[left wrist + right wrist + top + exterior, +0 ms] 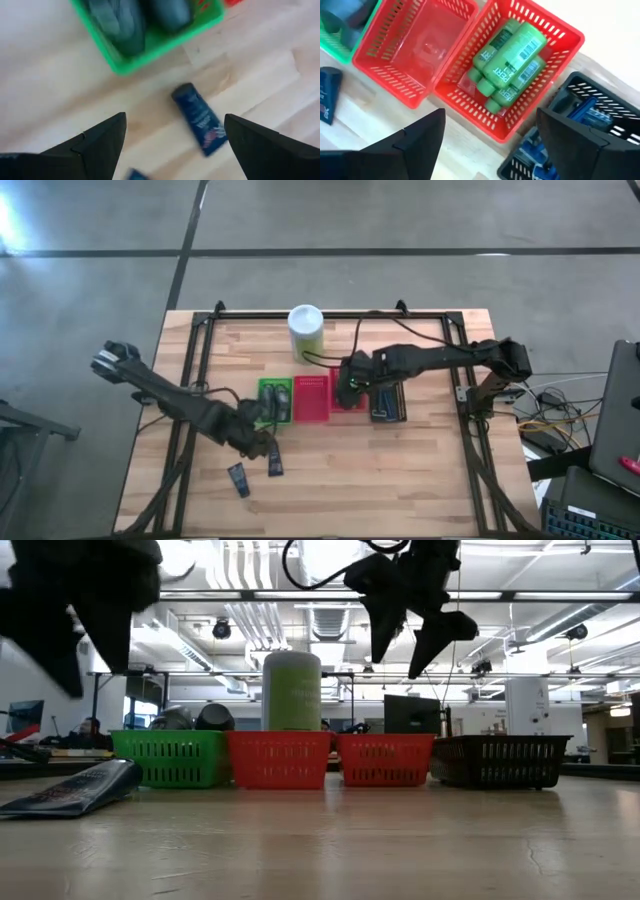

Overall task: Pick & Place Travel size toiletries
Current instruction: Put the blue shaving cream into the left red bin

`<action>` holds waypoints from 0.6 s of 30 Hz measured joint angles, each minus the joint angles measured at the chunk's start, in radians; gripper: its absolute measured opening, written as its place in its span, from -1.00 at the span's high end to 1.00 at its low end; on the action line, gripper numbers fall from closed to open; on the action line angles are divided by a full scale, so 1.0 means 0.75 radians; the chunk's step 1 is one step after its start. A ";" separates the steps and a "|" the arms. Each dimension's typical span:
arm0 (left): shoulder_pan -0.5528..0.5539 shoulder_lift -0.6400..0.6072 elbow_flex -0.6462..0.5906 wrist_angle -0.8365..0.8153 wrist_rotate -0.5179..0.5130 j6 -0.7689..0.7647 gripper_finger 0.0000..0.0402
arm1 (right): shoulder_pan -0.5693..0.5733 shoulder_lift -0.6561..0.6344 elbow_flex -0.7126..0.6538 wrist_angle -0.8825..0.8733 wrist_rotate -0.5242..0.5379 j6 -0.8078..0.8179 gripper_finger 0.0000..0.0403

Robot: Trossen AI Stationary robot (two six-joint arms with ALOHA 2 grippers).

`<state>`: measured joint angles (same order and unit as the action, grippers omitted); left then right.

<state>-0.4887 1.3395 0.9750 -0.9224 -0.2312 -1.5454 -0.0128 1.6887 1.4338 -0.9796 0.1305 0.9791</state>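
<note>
Three bright green tubes [510, 60] lie in the red basket [560, 35] below my right gripper [490, 145], fingers spread and empty.

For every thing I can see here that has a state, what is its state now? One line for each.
Left claw: open, empty, above a dark blue tube.
Right claw: open, empty, above the red baskets.
Green basket: holds grey tubes.
Left red basket: empty.
Right red basket: holds green tubes.
Dark basket: holds blue items.
Dark blue tube: lying on the table.
White-and-green canister: upright.
</note>
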 joint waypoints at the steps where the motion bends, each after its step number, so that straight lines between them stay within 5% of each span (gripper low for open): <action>1: -0.002 0.007 -0.033 0.063 0.024 -0.091 -0.70 | -0.002 0.000 0.000 -0.008 0.001 -0.002 -0.54; 7: 0.002 0.060 -0.167 0.492 0.038 -0.396 -0.68 | -0.004 0.000 -0.002 -0.019 0.002 -0.093 -0.50; 18: 0.036 0.298 -0.020 0.339 0.027 -0.566 -0.55 | -0.034 -0.019 -0.002 -0.071 0.038 -0.241 -0.32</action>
<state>-0.4616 1.5627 0.9603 -0.6679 -0.2109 -1.9700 -0.0384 1.6743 1.4322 -1.0327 0.1591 0.7986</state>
